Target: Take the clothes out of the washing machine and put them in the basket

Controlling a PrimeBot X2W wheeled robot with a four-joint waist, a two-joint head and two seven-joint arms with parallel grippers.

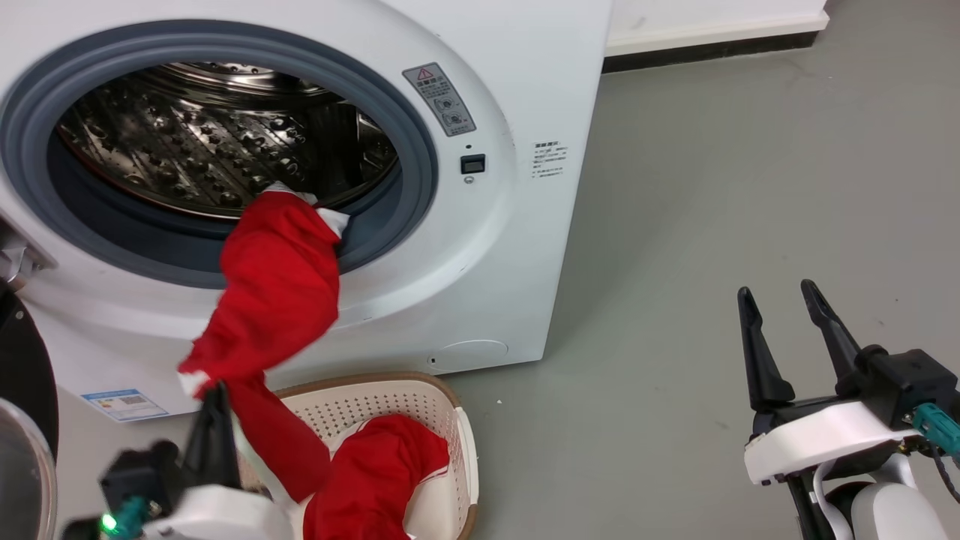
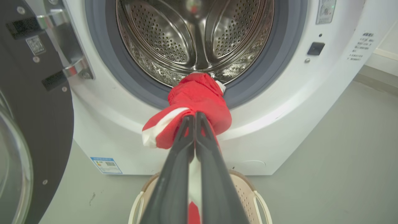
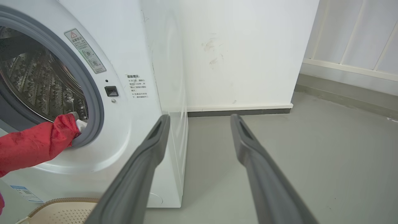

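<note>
The red garment with the white band (image 2: 196, 99) lies stretched as a long strip. Its far end is draped over the grey rubber ring (image 1: 420, 172) at the bottom of the steel drum (image 1: 187, 142). Its near end is pinched in the left gripper (image 2: 195, 117), whose two dark fingers are pressed together on the cloth, the white band bunched just to one side of the tips. The strip's long axis runs straight ahead of this gripper and upward, roughly in line with its fingers. From the head view, a loose part of the red cloth also hangs down past the gripper.

The basket (image 1: 375, 377) sits directly beneath the left gripper, close against the front of the washing machine (image 1: 525, 225), and the other red garment (image 1: 382, 465) already lies in it.

The coming move likely turns on this line: the end on the ring lies forward and above, the basket below. A pull back along the fingers should free it before lowering, though the cloth may drag on the ring.

The right gripper (image 1: 776, 291) has its fingers spread wide and holds nothing. It hovers over the grey floor (image 1: 712, 187), well apart from the cloth, so the left arm is by far the nearer.
</note>
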